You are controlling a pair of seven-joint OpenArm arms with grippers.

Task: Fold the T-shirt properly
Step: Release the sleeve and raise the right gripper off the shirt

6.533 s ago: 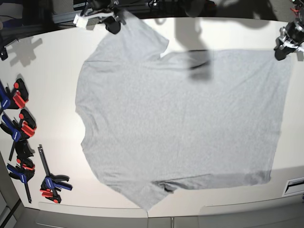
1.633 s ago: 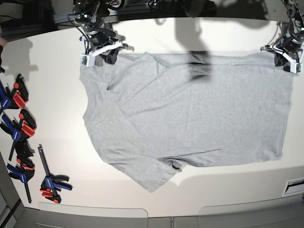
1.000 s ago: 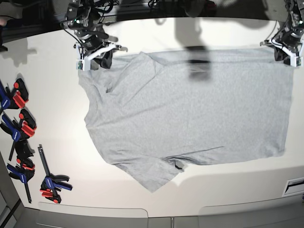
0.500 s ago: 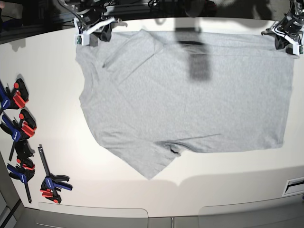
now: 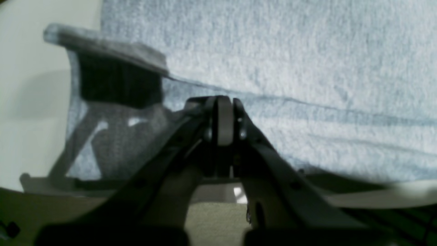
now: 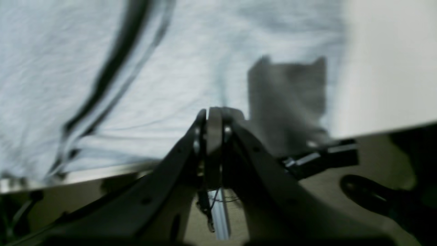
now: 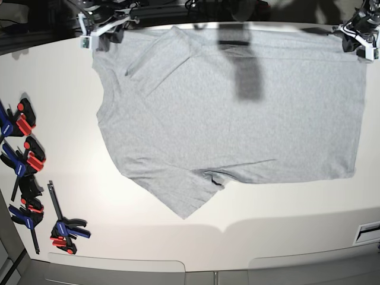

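The light grey T-shirt (image 7: 237, 119) lies plain side up across the white table (image 7: 279, 219), collar end to the left. Its far sleeve is folded over onto the body; the near sleeve (image 7: 184, 199) points to the front edge. My right gripper (image 7: 100, 37) is shut on the far left corner of the shirt near the shoulder, seen close in the right wrist view (image 6: 213, 126) with cloth (image 6: 102, 68) pinched. My left gripper (image 7: 360, 40) is shut on the far right hem corner; the left wrist view shows this gripper (image 5: 223, 118) pinching the fabric (image 5: 307, 51).
Several blue, red and black clamps (image 7: 24, 160) lie along the table's left edge, one more (image 7: 64, 230) near the front left. A dark shadow (image 7: 246, 77) falls on the shirt. A vent slot (image 7: 368, 233) sits at the front right.
Both grippers have pulled back toward the table's far edge, dragging the shirt away from the front. The fabric is tauter along the far edge.
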